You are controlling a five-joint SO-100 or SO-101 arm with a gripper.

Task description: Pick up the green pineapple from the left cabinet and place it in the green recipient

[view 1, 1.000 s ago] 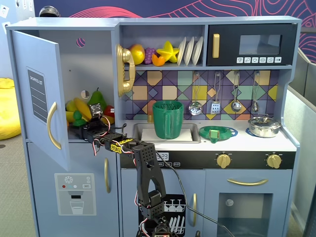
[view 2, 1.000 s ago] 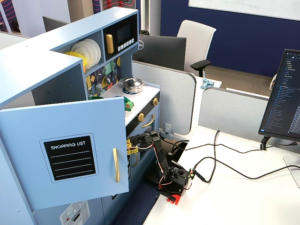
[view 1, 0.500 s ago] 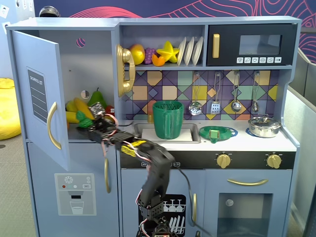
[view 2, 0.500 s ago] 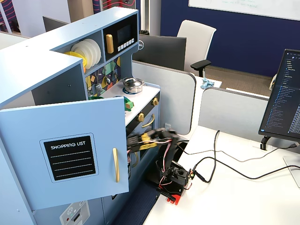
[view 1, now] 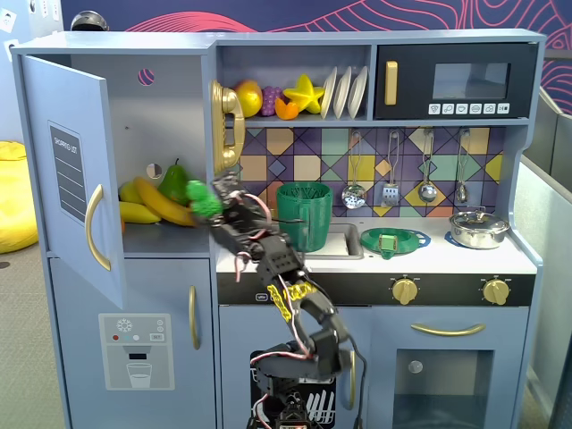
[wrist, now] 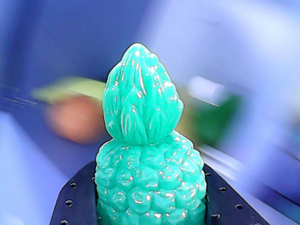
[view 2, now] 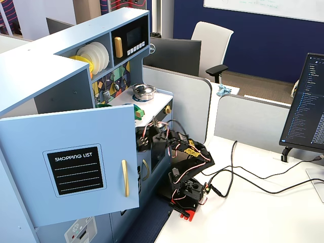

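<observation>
While our arm reaches up from the base of the toy kitchen, we see the hand [view 1: 207, 202] closed around the green pineapple [view 1: 202, 198], holding it at the mouth of the left cabinet [view 1: 165, 143], just in front of the shelf edge. In the wrist view the green pineapple [wrist: 149, 154] fills the middle of the picture, crown up, its bumpy body seated between the two dark perforated pads [wrist: 75, 199] of the hand; everything behind it is blurred.

We see the cabinet door [view 1: 73, 174] swung open to the left in a fixed view, its shopping-list label and curved gold handle facing us. On the shelf behind the pineapple lie yellow bananas [view 1: 152, 204] and a smooth green pear [view 1: 173, 181].

The green recipient [view 1: 303, 214] stands upright in the sink of the kitchen, to the right of the pineapple and apart from it. Further right we see a flat green strainer dish [view 1: 394, 240] and a small metal pot [view 1: 478, 228].

In a fixed view from the side, the open door [view 2: 76, 162] hides the pineapple from us, and only the arm [view 2: 185, 157] shows.
</observation>
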